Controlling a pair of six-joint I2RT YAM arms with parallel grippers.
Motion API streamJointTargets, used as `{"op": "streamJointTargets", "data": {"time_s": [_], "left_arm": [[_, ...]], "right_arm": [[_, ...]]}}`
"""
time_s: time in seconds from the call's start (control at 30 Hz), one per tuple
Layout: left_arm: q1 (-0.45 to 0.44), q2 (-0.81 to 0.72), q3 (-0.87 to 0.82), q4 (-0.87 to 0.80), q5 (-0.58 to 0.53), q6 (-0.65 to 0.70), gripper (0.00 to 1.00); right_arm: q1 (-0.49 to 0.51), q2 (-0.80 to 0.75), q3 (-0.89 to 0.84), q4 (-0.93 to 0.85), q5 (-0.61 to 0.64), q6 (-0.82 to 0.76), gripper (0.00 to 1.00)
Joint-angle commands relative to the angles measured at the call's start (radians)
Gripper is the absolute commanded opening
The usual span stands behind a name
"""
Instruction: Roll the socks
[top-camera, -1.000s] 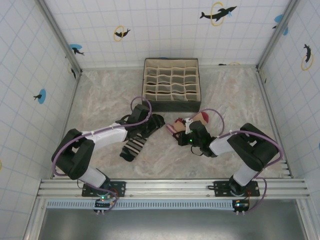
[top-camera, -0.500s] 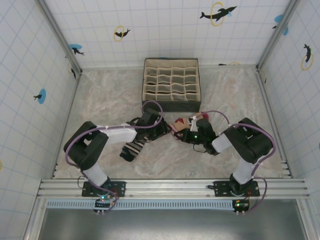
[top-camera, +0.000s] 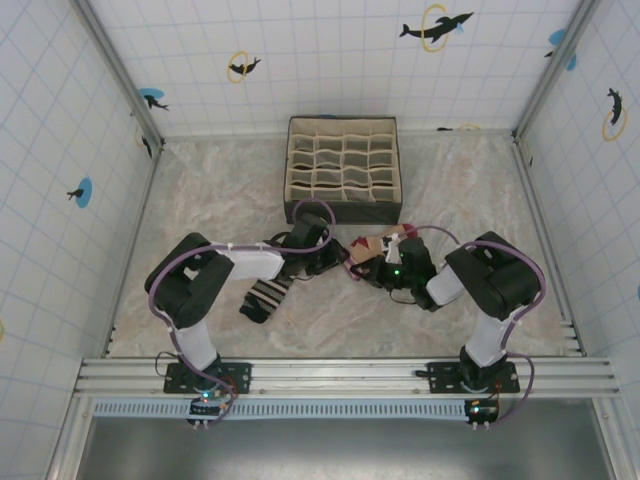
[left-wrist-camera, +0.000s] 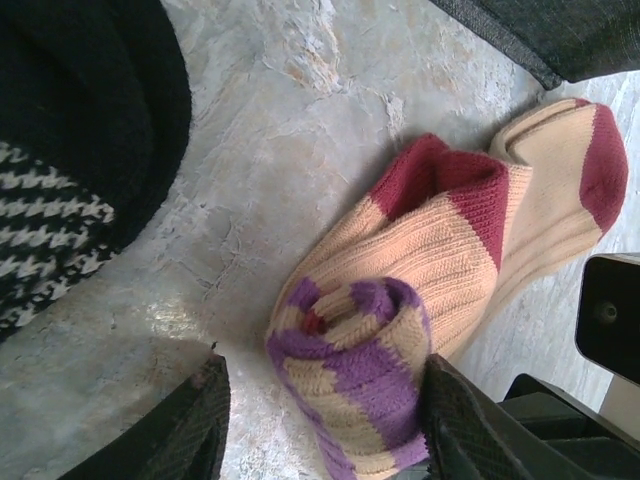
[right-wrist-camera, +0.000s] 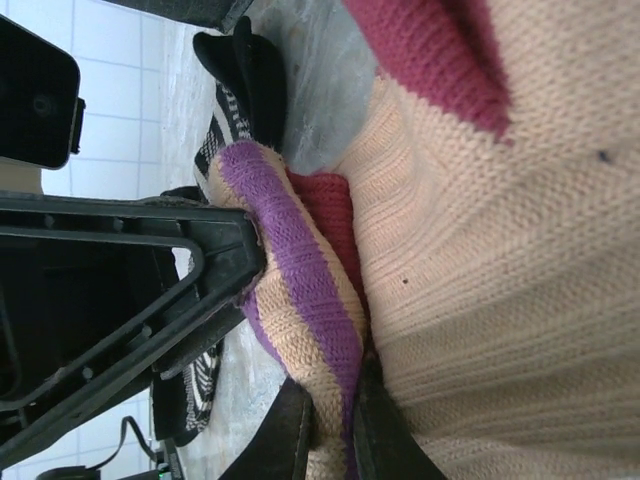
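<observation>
right pincer (right-wrist-camera: 330, 432) pressed together on the purple-striped cuff of the tan sock (left-wrist-camera: 440, 250), which is curled into a roll at that end. left pincer (left-wrist-camera: 325, 430) spread, a finger either side of that roll, one of them clear of it. the striped sock (top-camera: 265, 293) lies just beside on the marbled surface (top-camera: 200, 200), partly under the left arm. beyond both stands the organiser box (top-camera: 343, 170), its gridded cells showing beige lining; both socks lie outside it.
</observation>
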Motion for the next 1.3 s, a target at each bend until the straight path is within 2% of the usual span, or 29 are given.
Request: {"op": "streamJointTargets", "data": {"time_s": [0.0,0.13,0.2,0.3,0.43,0.53,0.67,0.7,0.8,0.97,1.1,1.27], "left_arm": [[-0.003,0.031,0.016,-0.005,-0.017,0.005,0.44],[-0.003,0.053,0.026,-0.022,-0.032,-0.010,0.41],[-0.003,0.065,0.040,-0.048,-0.039,-0.017,0.34],[-0.003,0.081,0.070,-0.096,-0.054,-0.019,0.20],[-0.003,0.091,0.108,-0.171,-0.069,-0.008,0.08],[-0.002,0.088,0.168,-0.248,-0.079,0.019,0.00],[0.003,0.070,0.221,-0.350,-0.100,0.055,0.00],[0.006,0.067,0.235,-0.383,-0.103,0.066,0.00],[0.014,0.059,0.262,-0.449,-0.115,0.089,0.00],[0.036,0.040,0.245,-0.487,-0.084,0.096,0.00],[0.053,0.008,0.190,-0.487,-0.055,0.096,0.00],[0.061,-0.026,0.129,-0.458,0.005,0.074,0.00]], "right_arm": [[-0.016,0.064,-0.066,-0.186,0.019,0.048,0.00],[-0.018,0.062,-0.057,-0.203,0.027,0.041,0.00],[-0.017,0.054,-0.052,-0.225,0.035,0.023,0.00],[-0.016,0.025,-0.051,-0.252,0.050,-0.003,0.07],[-0.016,-0.038,-0.028,-0.330,0.077,-0.064,0.22],[-0.003,-0.124,0.004,-0.428,0.126,-0.143,0.39],[0.048,-0.263,0.083,-0.618,0.234,-0.297,0.50],[0.072,-0.303,0.105,-0.667,0.283,-0.338,0.51],[0.152,-0.408,0.134,-0.747,0.438,-0.442,0.63],[0.334,-0.475,0.182,-0.848,0.776,-0.614,0.70],[0.491,-0.433,0.222,-0.878,1.035,-0.758,0.72],[0.650,-0.288,0.283,-0.867,1.329,-0.885,0.71]]}}
